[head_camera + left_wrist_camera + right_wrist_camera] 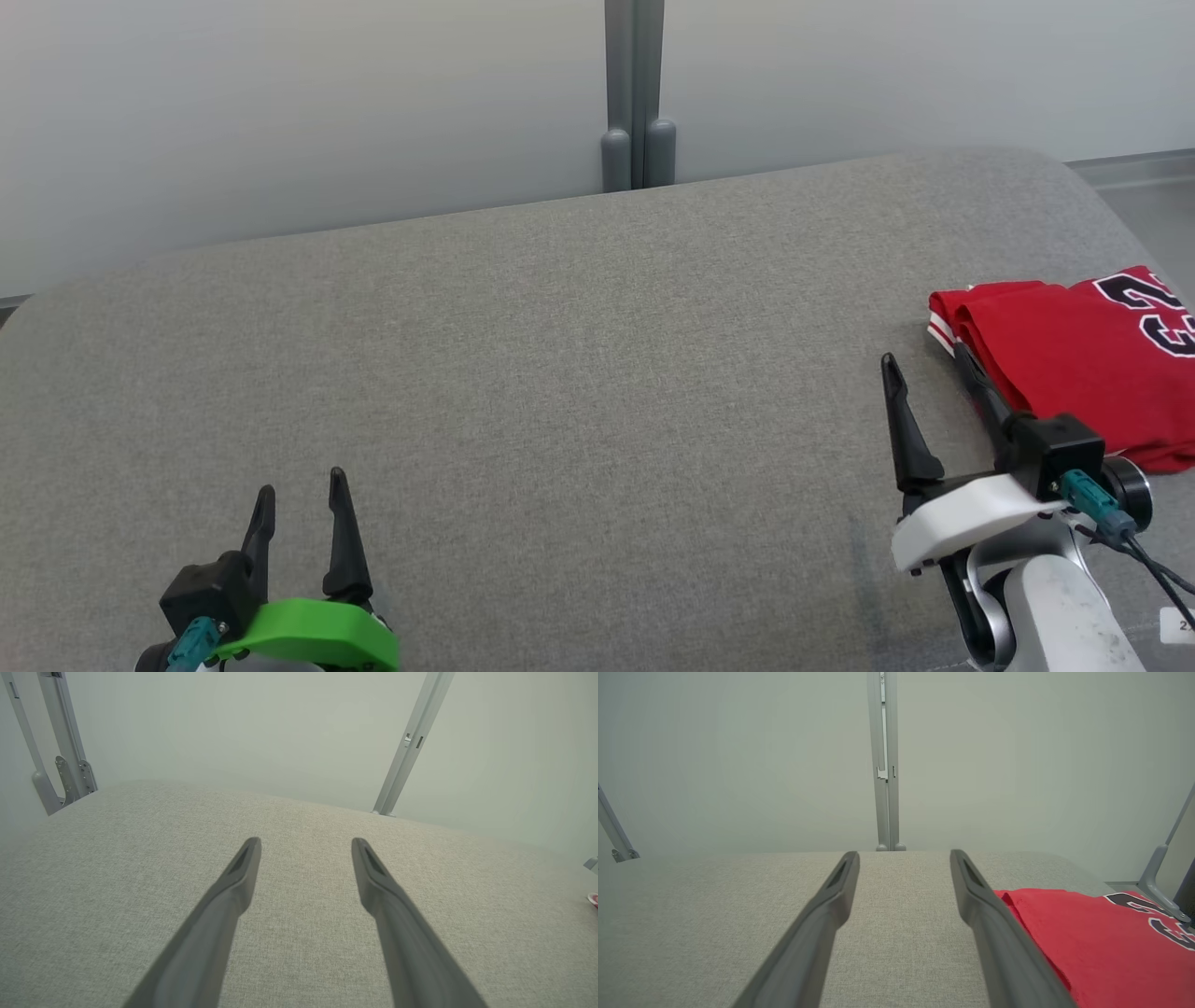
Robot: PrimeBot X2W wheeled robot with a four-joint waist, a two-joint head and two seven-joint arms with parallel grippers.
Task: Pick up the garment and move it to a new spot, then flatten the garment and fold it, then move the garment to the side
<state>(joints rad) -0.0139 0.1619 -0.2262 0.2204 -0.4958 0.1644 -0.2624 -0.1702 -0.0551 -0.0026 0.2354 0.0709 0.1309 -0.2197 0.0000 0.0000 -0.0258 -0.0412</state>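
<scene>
The garment (1074,355) is a red jersey with black and white numbers, folded into a neat block at the right edge of the grey table (560,392). My right gripper (924,359) stands open just left of it, one finger lying along the garment's left edge, nothing between the fingers. In the right wrist view the garment (1101,938) lies right of the open right gripper (903,856). My left gripper (301,485) is open at the lower left over bare fabric, far from the garment. The left wrist view shows the open left gripper (306,842) above bare cloth.
A pale wall with a grey upright post (635,93) runs behind the table's far edge. The table top drops off at the right, just past the garment. A wide stretch of grey fabric lies between the two grippers.
</scene>
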